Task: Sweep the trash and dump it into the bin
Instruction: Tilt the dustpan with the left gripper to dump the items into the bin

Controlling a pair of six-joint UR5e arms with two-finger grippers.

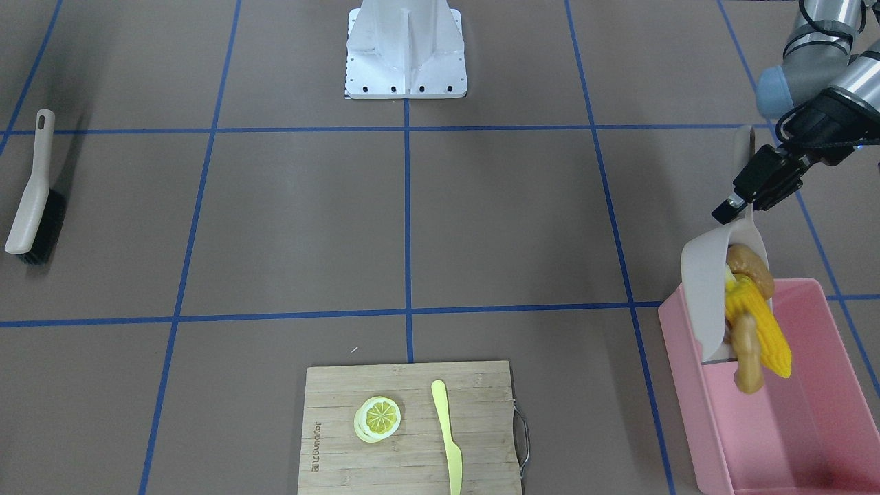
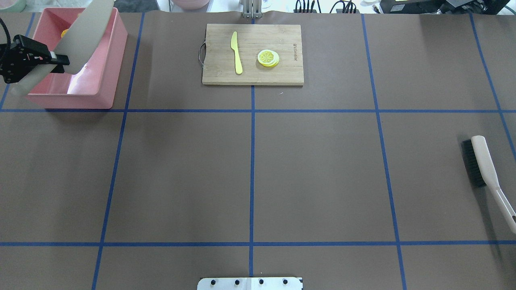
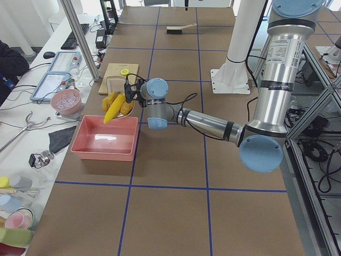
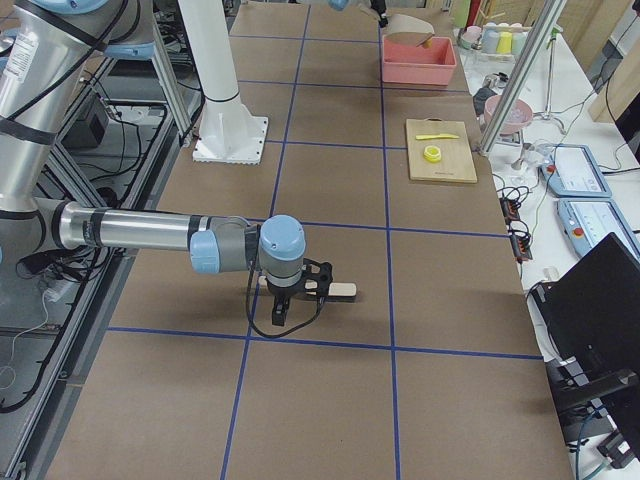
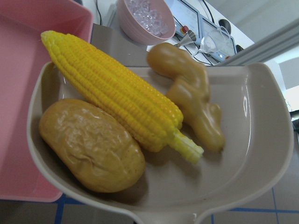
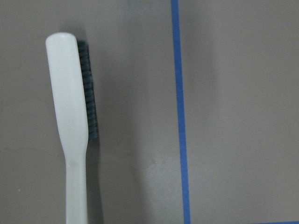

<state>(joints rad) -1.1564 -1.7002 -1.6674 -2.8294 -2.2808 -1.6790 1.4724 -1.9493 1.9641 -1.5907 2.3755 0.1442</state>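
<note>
Front view: left gripper [image 1: 733, 205] is pinching the dustpan [image 1: 701, 289] handle, pan tipped steeply over the bin [image 1: 811, 426], corn cob [image 1: 760, 330] and ginger [image 1: 748, 357] hanging off its lip, potato [image 1: 748, 265] higher up

Overhead: pan mouth is above the bin's opening

Left wrist: corn's long axis points binward

Right-side view: right gripper [image 4: 285, 305] is far from the bin, over the brush [image 4: 340, 291] (fingers, can't tell)

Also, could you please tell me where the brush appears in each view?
Front-facing: brush far left.
Overhead: brush far right.
Exterior left: brush top centre, far.
Exterior right: brush lower centre.
Left wrist: not visible.
Right wrist: brush left half.
Shared landmark: cutting board.
</note>
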